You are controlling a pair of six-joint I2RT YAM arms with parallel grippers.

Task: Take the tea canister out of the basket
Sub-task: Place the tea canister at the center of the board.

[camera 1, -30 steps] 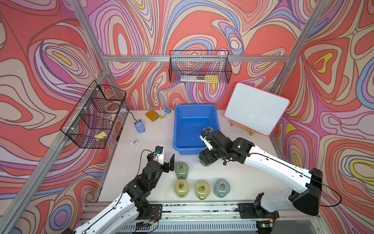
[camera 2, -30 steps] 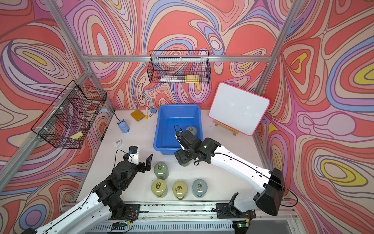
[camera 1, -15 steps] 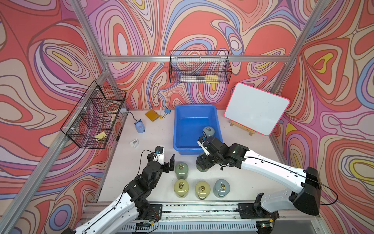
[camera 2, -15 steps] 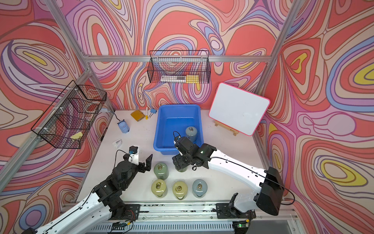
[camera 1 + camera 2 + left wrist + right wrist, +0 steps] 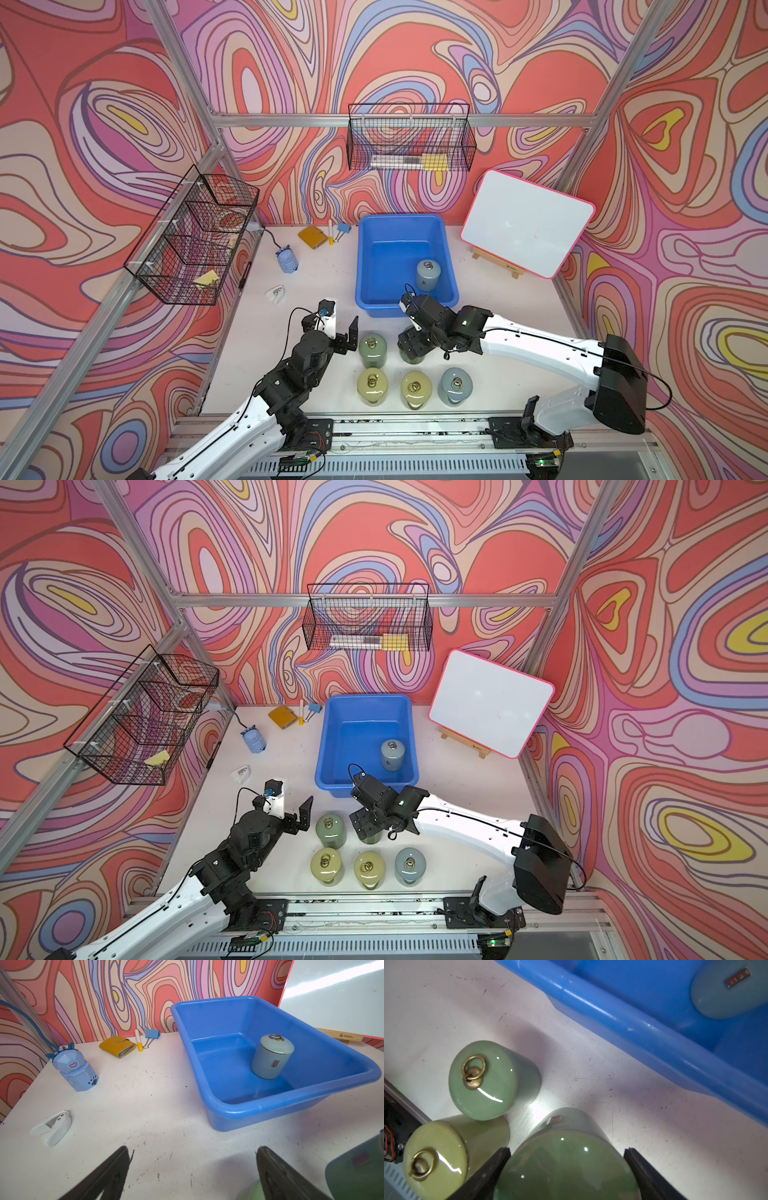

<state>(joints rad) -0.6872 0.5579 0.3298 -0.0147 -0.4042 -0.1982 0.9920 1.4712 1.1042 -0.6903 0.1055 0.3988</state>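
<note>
The blue basket (image 5: 401,217) (image 5: 368,697) stands at the back middle of the table. A grey-blue tea canister (image 5: 428,274) (image 5: 392,755) (image 5: 272,1057) stands upright inside it, near its front right corner. My right gripper (image 5: 411,345) (image 5: 368,825) (image 5: 566,1151) is just in front of the basket, shut on a dark green tea canister (image 5: 566,1167) held by its sides, low at the table. Whether it touches the table I cannot tell. My left gripper (image 5: 343,322) (image 5: 192,1149) is open and empty, left of a green canister (image 5: 372,349) (image 5: 492,1080).
Three more canisters (image 5: 372,386) (image 5: 415,388) (image 5: 456,384) stand in a row near the front edge. A whiteboard (image 5: 528,224) leans at the back right. A blue figurine (image 5: 74,1072), yellow wallet (image 5: 117,1046), marker, binder clip and white punch (image 5: 52,1128) lie left of the basket.
My right gripper has carried the dark green canister from over the basket's front rim forward and down to the table beside the green one. The left arm has not moved.
</note>
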